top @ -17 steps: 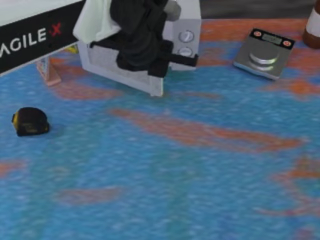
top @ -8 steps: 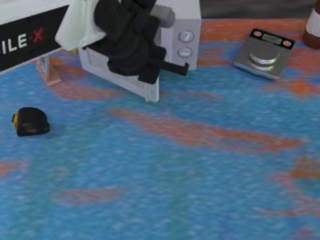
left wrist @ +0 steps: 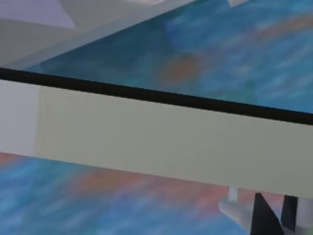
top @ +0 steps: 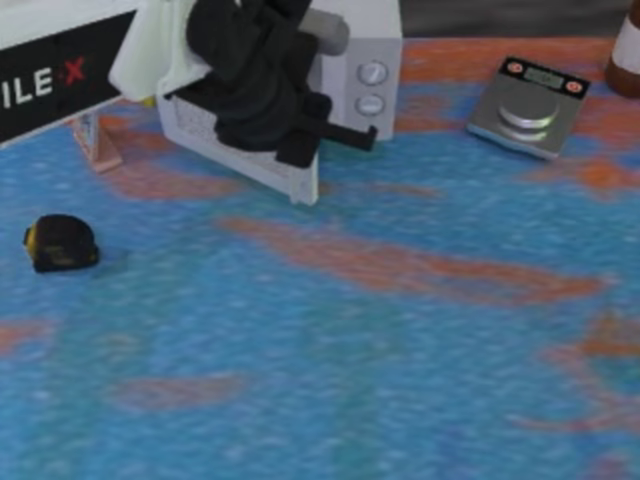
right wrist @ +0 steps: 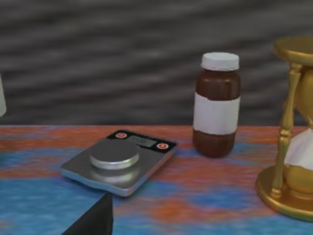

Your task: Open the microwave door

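The white microwave (top: 365, 40) stands at the table's back, left of centre, two round silver knobs (top: 372, 72) on its panel. Its door (top: 240, 160) is swung out at an angle, the free edge pointing toward the table's middle. My left gripper (top: 305, 140) is at that free edge, shut on the door's white handle bar (left wrist: 234, 211). Black fingers (left wrist: 264, 220) sit against the bar in the left wrist view, with the door's pale face (left wrist: 171, 142) crossing the middle of the picture. My right gripper (right wrist: 95, 220) is out of the top view, parked low and facing the back right.
A flat silver kitchen scale (top: 528, 105) lies at the back right, with a brown bottle (right wrist: 216, 105) and a gold hourglass (right wrist: 293, 132) beyond it. A black and yellow tape measure (top: 60, 243) sits at the left. A small orange and white object (top: 97, 140) stands left of the door.
Over the last second the left arm shifted left and the door's free edge swung slightly farther out. Almost nothing has moved in the last half second.
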